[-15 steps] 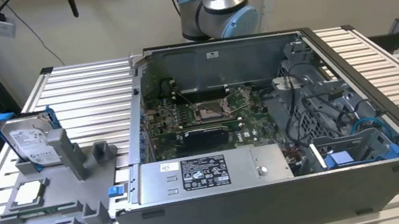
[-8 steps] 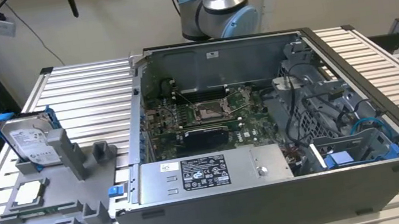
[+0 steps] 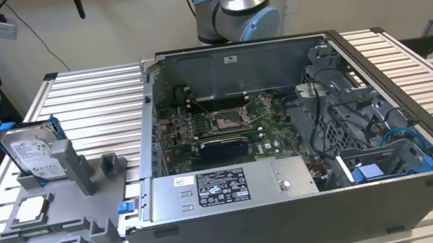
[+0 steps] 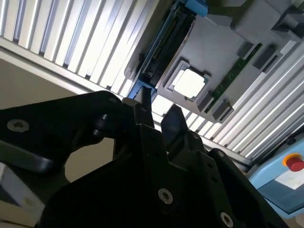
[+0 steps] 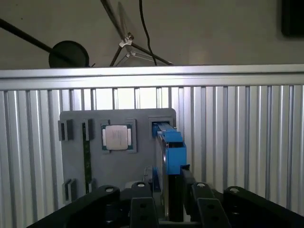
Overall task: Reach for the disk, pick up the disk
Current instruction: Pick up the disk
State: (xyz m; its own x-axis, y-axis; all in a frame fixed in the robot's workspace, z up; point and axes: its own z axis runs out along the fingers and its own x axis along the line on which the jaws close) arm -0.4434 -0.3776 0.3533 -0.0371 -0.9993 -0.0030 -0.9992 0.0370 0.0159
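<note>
Your disk, the flat silver hard drive with a white label clipped in a bright blue plastic frame, stands on edge in a slot of the grey plastic fixture plate. That plate is at the exterior view's left, beside the open grey computer case. Upright like that, the disk offers its broad faces to a pinch from above. The black gripper hangs above it toward the far left, not touching. Its fingers are apart, and in the first wrist view they line up on either side of the blue edge.

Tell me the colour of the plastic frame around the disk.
Bright blue; the frame on the disk shows best in the first wrist view.
</note>
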